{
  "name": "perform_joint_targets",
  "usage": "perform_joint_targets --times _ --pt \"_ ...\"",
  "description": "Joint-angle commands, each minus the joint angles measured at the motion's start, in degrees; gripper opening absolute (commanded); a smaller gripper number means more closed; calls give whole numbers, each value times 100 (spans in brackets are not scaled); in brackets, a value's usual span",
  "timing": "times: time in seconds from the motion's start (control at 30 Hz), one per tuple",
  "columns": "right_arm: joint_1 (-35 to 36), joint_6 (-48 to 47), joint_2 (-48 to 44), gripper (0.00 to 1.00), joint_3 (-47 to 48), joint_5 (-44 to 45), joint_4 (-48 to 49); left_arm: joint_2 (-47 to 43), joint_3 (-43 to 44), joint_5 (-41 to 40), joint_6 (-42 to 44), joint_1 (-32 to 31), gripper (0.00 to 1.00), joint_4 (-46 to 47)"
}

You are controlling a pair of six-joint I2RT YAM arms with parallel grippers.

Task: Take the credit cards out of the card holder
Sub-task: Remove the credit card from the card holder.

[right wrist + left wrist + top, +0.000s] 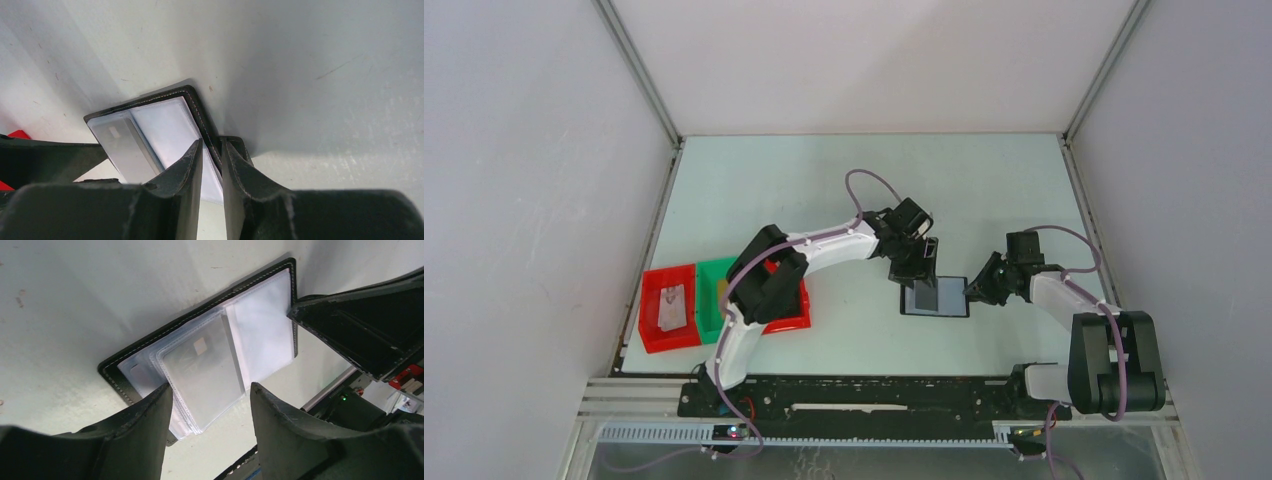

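While the card holder lies opened flat on the worktop, between the two arms and just ahead of them, a pale grey card sits inside one of its clear sleeves, so the removal is not yet done. Only this one card shows, and how many remain cannot be told.

The holder is a thin rectangular wallet of black, leather-like material with pale stitching along a rounded rim. Its inner leaves are glossy, see-through plastic with finely crimped seams, loosely stacked and fanned at one corner. The card is stiff, smooth and flat, with a small square chip patch near one end.

The right tool is nearly closed, its jaws pinching the holder's stitched right-hand rim. The left tool hangs over the sleeved card with its jaws well apart, one to each side, gripping nothing.

At the worktop's left edge stand a red tray and a green tray. A pale flat item in the red tray may be a card already removed, but it is too small to confirm.

Judged remaining: draw the visible card from its sleeve, then check the other leaves.
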Motion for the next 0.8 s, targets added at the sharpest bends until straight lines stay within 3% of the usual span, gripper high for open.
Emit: perform_joint_targets --times 0.0,0.77 --pt "75 -2 87 29 -97 -70 6 149 331 431 65 -125 63 171" --pt "58 6 87 29 -97 -79 -5 -137 625 944 82 -209 63 351"
